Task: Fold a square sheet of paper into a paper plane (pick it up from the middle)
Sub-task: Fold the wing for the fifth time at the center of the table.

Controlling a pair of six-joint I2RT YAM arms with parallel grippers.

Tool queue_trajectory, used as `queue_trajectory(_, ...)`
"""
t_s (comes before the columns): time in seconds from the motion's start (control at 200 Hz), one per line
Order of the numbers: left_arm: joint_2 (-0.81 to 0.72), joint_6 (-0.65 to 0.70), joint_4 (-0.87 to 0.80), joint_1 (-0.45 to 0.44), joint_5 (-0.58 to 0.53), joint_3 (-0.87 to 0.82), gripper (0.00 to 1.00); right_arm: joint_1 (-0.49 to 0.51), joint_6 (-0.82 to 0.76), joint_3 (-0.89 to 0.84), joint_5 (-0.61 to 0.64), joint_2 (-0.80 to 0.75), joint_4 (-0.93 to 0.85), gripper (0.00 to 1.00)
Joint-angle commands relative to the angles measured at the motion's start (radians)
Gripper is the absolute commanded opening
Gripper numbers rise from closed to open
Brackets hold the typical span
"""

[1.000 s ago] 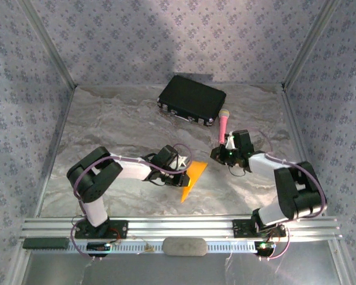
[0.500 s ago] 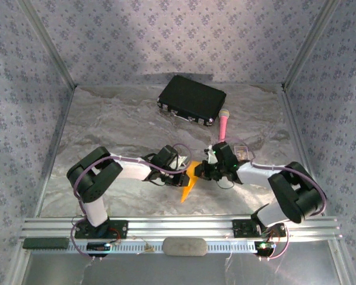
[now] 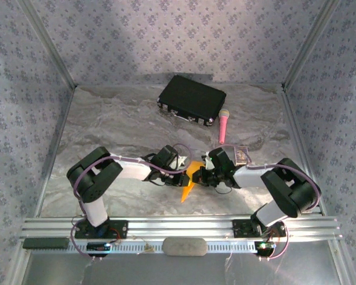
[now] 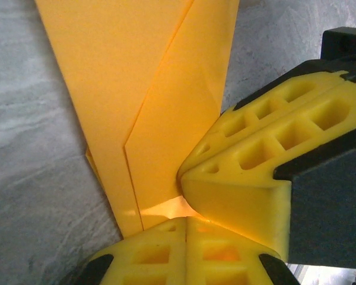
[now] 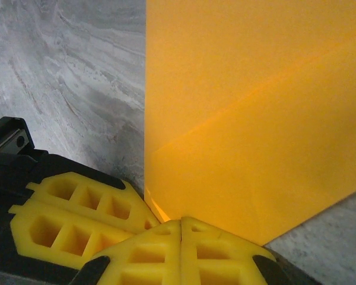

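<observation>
The square sheet of paper (image 3: 188, 181) lies on the marbled table as a creased orange-yellow pointed wedge, its tip toward the near edge. In the left wrist view the paper (image 4: 148, 89) shows layered folds with a small raised crinkle at my fingertips. My left gripper (image 3: 183, 168) (image 4: 187, 218) is shut, its tips resting on the wedge's left side. My right gripper (image 3: 203, 175) (image 5: 181, 221) is shut too, its tips on the right edge of the paper (image 5: 255, 119). The two grippers almost touch: the right one's fingers (image 4: 255, 160) crowd the left wrist view.
A black case (image 3: 191, 99) lies at the back middle. A pink microphone (image 3: 223, 126) lies just in front of it, to the right. A small purplish object (image 3: 242, 153) sits beside the right arm. Patterned walls enclose three sides; an aluminium rail (image 3: 178, 227) runs along the near edge.
My right arm swung left from beside the microphone to the paper's right edge, and its jaws closed fully. The left arm and the paper stayed put.
</observation>
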Motion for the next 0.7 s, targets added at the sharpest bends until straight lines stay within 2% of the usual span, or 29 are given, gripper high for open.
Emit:
queue_trajectory(0.0, 0.063, -0.005, -0.121, -0.009, -0.070, -0.051, 0.00, -0.003, 0.009, -0.018, 0.026, -0.052, -0.050, 0.03)
queue_trajectory(0.265, 0.064, -0.009, -0.120, -0.010, -0.075, -0.048, 0.00, 0.016, 0.040, -0.042, -0.019, -0.071, -0.025, 0.03)
queue_trajectory(0.55, 0.067, -0.013, -0.118, -0.009, -0.074, -0.046, 0.00, 0.040, 0.067, -0.075, -0.005, -0.036, 0.039, 0.03)
queue_trajectory(0.695, 0.065, -0.015, -0.119, -0.009, -0.075, -0.046, 0.00, 0.034, 0.054, -0.073, 0.013, -0.020, -0.007, 0.03)
